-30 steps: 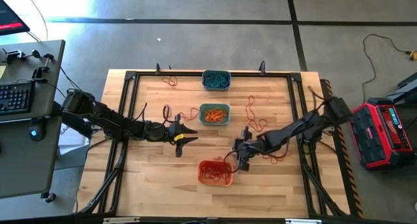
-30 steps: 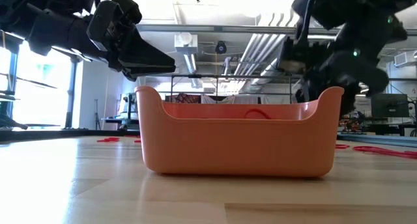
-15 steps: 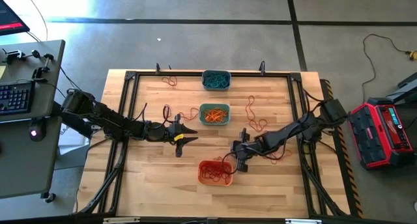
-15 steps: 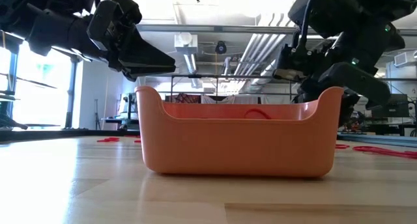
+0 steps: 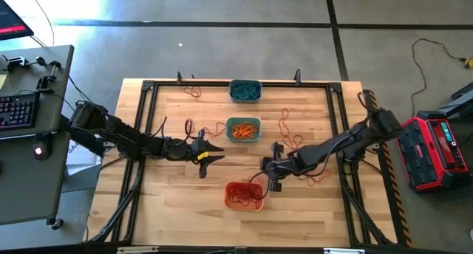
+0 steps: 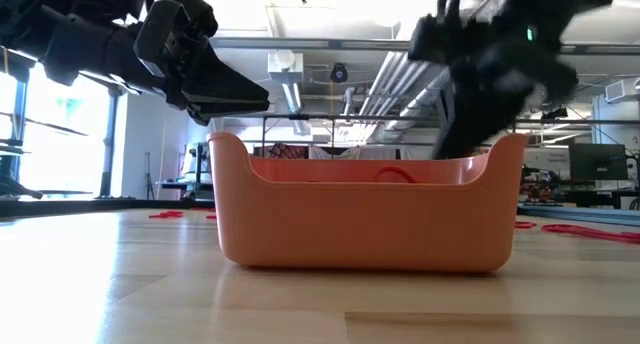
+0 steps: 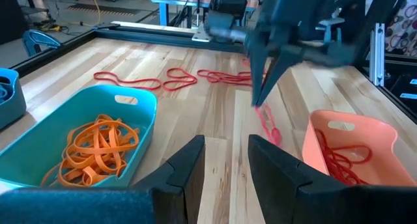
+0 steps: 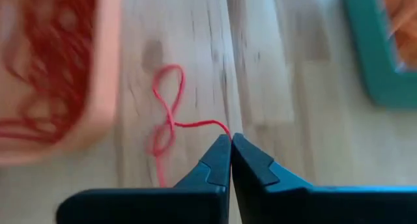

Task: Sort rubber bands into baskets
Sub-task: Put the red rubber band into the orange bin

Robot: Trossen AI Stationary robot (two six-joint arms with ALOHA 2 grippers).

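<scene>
Above the wooden tabletop (image 5: 177,187), the right gripper (image 8: 230,140) fingers pinch a red rubber band (image 8: 166,123) beside the orange basket (image 5: 243,196); the left gripper (image 7: 225,152) fingers stand narrowly parted, empty.

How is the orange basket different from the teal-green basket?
The orange basket holds red rubber bands; the teal-green basket holds orange rubber bands. The orange basket sits nearest the table's front edge, by the right hand, which is pinching a red band; the teal-green one sits mid-table. Both are small rounded tubs of similar size.
</scene>
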